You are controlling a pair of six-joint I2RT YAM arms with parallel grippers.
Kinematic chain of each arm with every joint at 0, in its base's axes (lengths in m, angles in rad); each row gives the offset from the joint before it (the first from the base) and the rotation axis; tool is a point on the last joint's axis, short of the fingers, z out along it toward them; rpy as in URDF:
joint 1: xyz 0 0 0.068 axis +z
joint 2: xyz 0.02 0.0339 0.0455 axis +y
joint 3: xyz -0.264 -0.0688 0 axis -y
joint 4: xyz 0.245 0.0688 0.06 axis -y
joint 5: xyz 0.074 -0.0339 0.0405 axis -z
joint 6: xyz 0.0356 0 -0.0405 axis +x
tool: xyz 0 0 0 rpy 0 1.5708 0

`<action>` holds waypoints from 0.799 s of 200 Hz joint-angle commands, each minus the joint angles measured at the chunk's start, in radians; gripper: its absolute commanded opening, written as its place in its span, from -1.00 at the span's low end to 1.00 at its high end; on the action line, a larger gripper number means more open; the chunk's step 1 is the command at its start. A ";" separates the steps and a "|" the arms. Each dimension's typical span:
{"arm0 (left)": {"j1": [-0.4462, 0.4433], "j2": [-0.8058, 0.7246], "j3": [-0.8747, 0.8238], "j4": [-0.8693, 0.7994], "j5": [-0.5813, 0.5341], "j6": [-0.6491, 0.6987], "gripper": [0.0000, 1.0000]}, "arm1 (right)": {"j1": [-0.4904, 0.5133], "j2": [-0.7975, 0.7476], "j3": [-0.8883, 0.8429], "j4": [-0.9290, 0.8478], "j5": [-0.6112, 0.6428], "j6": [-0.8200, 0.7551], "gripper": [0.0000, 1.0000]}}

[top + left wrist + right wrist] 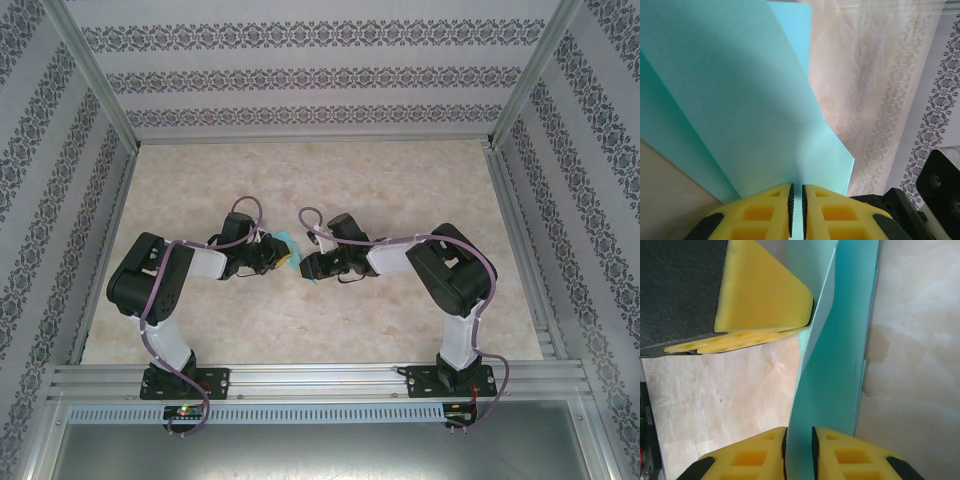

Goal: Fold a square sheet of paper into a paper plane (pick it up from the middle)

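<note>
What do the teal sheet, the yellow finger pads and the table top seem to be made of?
Teal sheet: thin matte paper, creased sharply. Finger pads: probably soft matte foam or rubber, with moulded hollows. Table top: marble-patterned, faintly shiny, perhaps laminate.

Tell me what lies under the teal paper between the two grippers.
Under the teal paper the marbled beige table shows on both sides. The strip of table right beneath the sheet is covered, so whether anything lies there cannot be seen.

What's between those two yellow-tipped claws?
A thin teal sheet of paper, partly folded, spans from left gripper to right gripper, which is still closing on it; top and wrist views show it.
</note>
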 commanded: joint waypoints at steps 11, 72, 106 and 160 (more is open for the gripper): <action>-0.012 0.017 0.027 0.018 0.008 0.034 -0.67 | -0.012 0.006 0.012 -0.051 0.018 -0.044 -0.70; -0.012 -0.005 0.025 0.027 0.033 0.048 -0.65 | -0.029 0.015 -0.016 0.052 -0.041 0.036 -0.93; -0.025 -0.030 0.005 0.045 0.048 0.063 -0.64 | -0.042 0.037 -0.016 0.093 -0.086 0.103 -0.99; -0.064 -0.038 -0.004 0.025 0.023 0.095 -0.64 | -0.064 0.056 -0.020 0.133 -0.143 0.179 -1.00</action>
